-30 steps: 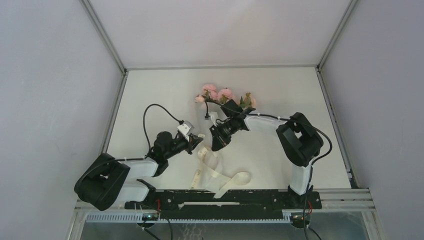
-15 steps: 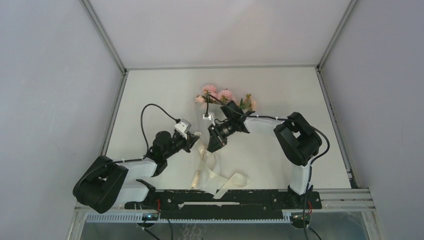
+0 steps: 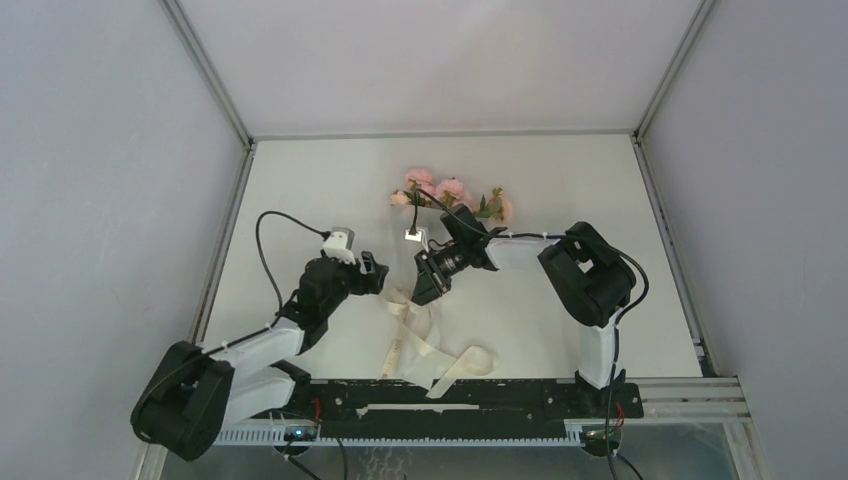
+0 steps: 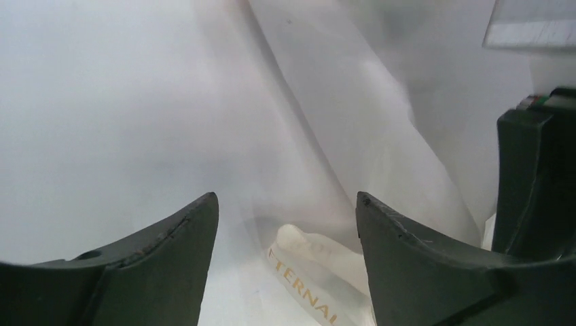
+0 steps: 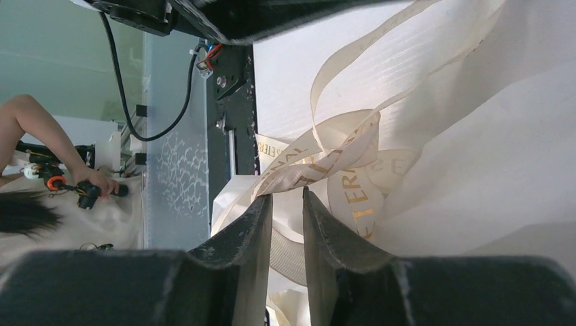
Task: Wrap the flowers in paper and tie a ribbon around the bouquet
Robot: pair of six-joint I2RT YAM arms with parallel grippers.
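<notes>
The pink flowers lie at the back of the table, behind my right arm. The cream ribbon, printed with gold letters, lies looped between the grippers and the front edge. My left gripper hangs open above the translucent paper. Nothing sits between its fingers, and a bit of ribbon shows below. My right gripper stands with its jaws a little apart. Bunched ribbon strands cross just beyond its tips, and paper fills the right side.
The black frame rail runs along the near edge, with the arm bases on it. Grey walls enclose the table on both sides. A black cable loops above the left arm. A person's arm shows beyond the rail.
My left gripper has opened wide and drawn back to the left, letting go of the ribbon. My right gripper has shifted slightly left and its jaws have parted a little.
</notes>
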